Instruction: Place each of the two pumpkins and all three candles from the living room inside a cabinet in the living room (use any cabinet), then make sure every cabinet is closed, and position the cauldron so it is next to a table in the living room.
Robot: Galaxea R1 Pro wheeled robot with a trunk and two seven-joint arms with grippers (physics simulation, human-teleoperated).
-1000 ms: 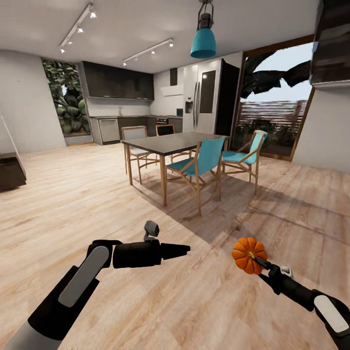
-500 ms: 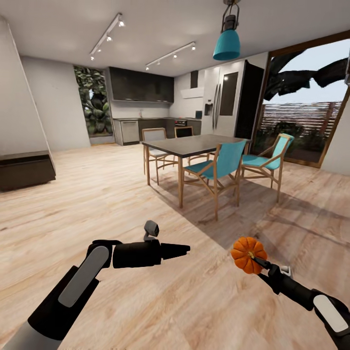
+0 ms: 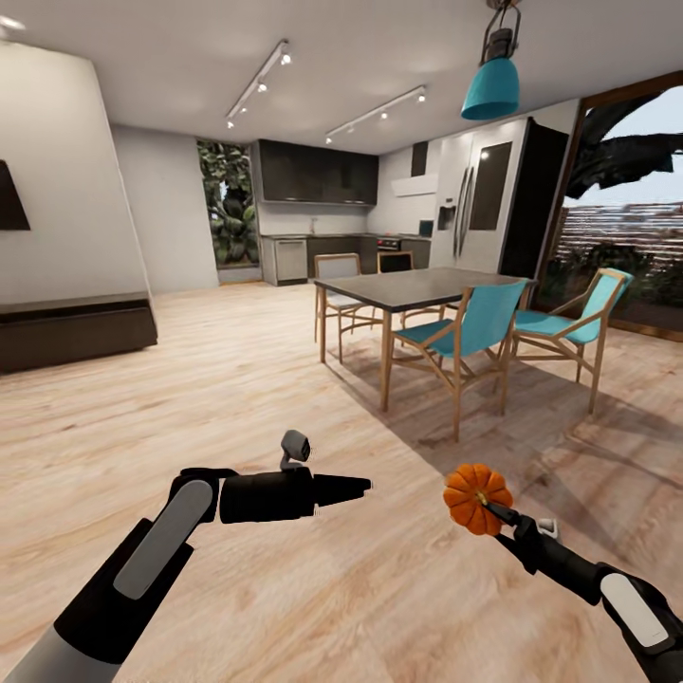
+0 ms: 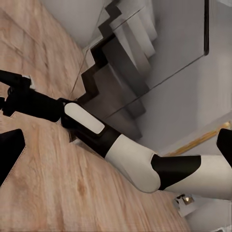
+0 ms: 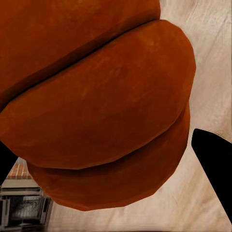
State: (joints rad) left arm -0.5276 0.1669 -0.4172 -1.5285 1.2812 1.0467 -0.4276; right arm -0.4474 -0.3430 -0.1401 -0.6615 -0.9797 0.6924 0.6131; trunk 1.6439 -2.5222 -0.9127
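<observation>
Right gripper (image 3: 497, 515): clamped on pumpkin (image 3: 477, 498), held in air over wood floor (image 3: 237, 398), low at robot's right front. Right wrist view: ribbed orange pumpkin (image 5: 96, 96) close up, a dark fingertip (image 5: 215, 154) on each side of it.
Left gripper (image 3: 356, 489): empty, pointing toward robot's right; fingers wide apart.
Cabinet (image 3: 76, 332): long low dark unit against white wall, far left; fronts appear closed. Corner of black screen (image 3: 9, 194) above it.
Dining table (image 3: 427, 285): dark top, w/ teal chairs (image 3: 470, 327), ahead right. Teal pendant lamp (image 3: 491, 85) overhead. Kitchen at rear.
Left wrist view: right arm (image 4: 121, 150), staircase (image 4: 121, 63) behind.
</observation>
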